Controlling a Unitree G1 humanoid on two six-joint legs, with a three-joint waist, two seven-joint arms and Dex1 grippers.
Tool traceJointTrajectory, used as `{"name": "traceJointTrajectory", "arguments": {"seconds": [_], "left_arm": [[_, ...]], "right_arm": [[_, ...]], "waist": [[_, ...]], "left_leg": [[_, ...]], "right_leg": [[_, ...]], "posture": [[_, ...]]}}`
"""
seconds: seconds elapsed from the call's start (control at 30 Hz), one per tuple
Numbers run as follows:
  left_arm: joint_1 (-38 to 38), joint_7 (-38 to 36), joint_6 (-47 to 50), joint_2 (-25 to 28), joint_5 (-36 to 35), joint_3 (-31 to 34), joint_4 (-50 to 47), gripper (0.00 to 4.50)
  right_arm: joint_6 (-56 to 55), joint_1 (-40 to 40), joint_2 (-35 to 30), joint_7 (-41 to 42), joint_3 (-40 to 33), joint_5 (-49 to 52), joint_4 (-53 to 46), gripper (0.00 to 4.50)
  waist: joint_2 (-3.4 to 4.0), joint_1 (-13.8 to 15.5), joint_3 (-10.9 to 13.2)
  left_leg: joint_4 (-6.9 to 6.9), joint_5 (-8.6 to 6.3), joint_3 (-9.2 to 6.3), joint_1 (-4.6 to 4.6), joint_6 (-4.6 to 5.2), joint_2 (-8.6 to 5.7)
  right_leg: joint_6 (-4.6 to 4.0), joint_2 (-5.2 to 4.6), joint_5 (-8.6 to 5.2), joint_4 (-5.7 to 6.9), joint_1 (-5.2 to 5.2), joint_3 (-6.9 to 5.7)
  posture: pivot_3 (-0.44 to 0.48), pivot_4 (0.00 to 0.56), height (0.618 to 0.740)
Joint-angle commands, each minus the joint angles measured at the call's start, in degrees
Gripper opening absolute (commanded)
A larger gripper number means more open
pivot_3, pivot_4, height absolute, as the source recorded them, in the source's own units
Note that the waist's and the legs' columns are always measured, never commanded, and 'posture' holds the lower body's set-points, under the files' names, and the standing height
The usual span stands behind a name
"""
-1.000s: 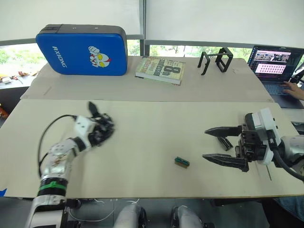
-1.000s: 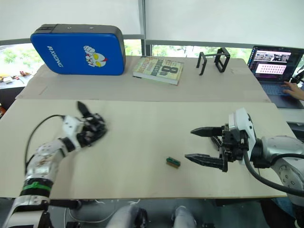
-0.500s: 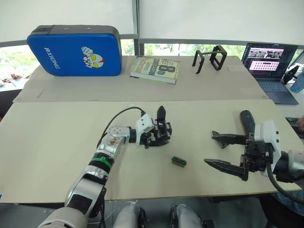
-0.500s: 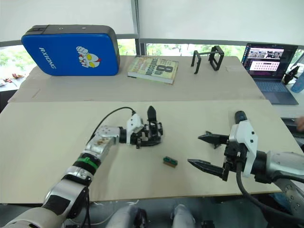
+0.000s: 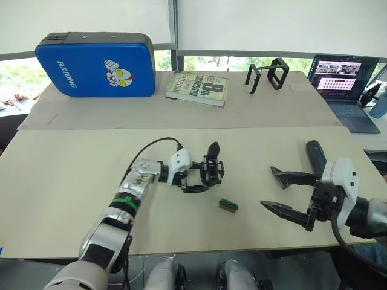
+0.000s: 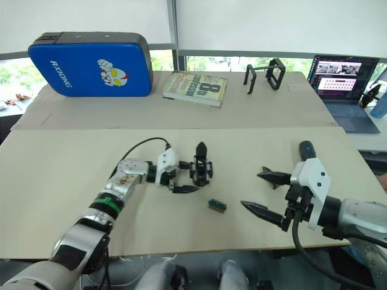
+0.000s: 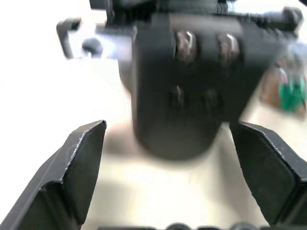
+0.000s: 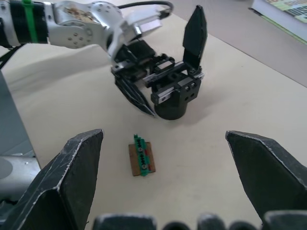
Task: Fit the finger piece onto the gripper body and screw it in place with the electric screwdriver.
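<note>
The gripper body (image 5: 213, 173) stands on the table near its middle, also in the right wrist view (image 8: 173, 93). A black pointed blade, the finger piece (image 5: 213, 151), rises upright from its top. My left gripper (image 5: 204, 177) is open, one finger on each side of the gripper body (image 7: 175, 96), which sits at the fingertips (image 7: 91, 139). My right gripper (image 5: 267, 187) hangs open over the table's right part, nothing between its fingers. The electric screwdriver (image 5: 314, 154) lies on the table just behind it.
A tiny green block (image 5: 228, 205) lies between the two grippers. On the far table stand a blue case (image 5: 97, 64), a book (image 5: 201, 89), open black frames (image 5: 271, 74) and a laptop (image 5: 341, 75). The table's front edge (image 5: 199, 251) is close.
My left arm carried the gripper body from the left to the table's middle and opened around it. The right gripper shifted slightly right and lower, staying open. The camera also shifted.
</note>
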Motion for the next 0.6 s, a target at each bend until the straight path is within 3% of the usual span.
{"name": "traceJointTrajectory", "arguments": {"seconds": [0.03,0.2,0.3,0.4,0.6], "left_arm": [[6.3,-5.6,10.5,8.1,-6.0,2.8,-18.6,4.44],[11.9,-6.2,28.2,16.9,-16.1,6.2,-41.6,4.44],[10.6,-3.8,37.6,19.5,-23.3,9.3,-52.1,4.44],[9.2,-1.0,41.3,19.8,-26.8,10.4,-58.4,4.44],[9.1,4.0,42.5,18.8,-29.0,10.5,-64.9,4.44]], "right_arm": [[9.4,-6.0,-7.5,-1.9,-0.2,1.7,6.1,4.50],[16.2,-18.5,-16.1,-1.1,12.0,-3.6,18.3,4.50],[21.0,-33.1,-14.7,-0.5,24.2,-9.2,30.0,4.50],[19.7,-42.2,-13.8,4.7,35.7,-16.9,39.0,4.50],[19.2,-55.3,-8.1,10.4,45.9,-26.5,54.8,4.50]], "waist": [[0.02,-0.6,0.0],[0.08,0.1,0.0],[0.13,0.2,0.1],[0.14,0.1,0.1],[0.22,-0.4,0.1]], "left_leg": [[0.00,0.00,0.02,0.00,0.00,0.00],[0.02,0.00,-0.04,0.02,-0.02,0.09],[0.15,0.00,-0.08,0.00,-0.02,0.07],[0.18,0.00,-0.07,-0.02,-0.01,0.04],[-0.03,0.07,0.13,-0.03,-0.10,-0.03]], "right_leg": [[0.00,0.00,0.00,0.01,-0.03,0.05],[-0.06,-0.02,-0.05,0.00,-0.01,0.03],[-0.04,-0.06,-0.04,-0.03,0.05,0.03],[-0.01,-0.03,-0.04,-0.04,0.03,0.07],[0.02,0.11,-0.09,0.00,-0.01,-0.01]], "posture": [[0.000,0.150,0.740],[0.000,0.150,0.740],[0.000,0.150,0.740],[0.000,0.150,0.740],[0.000,0.150,0.740]]}}
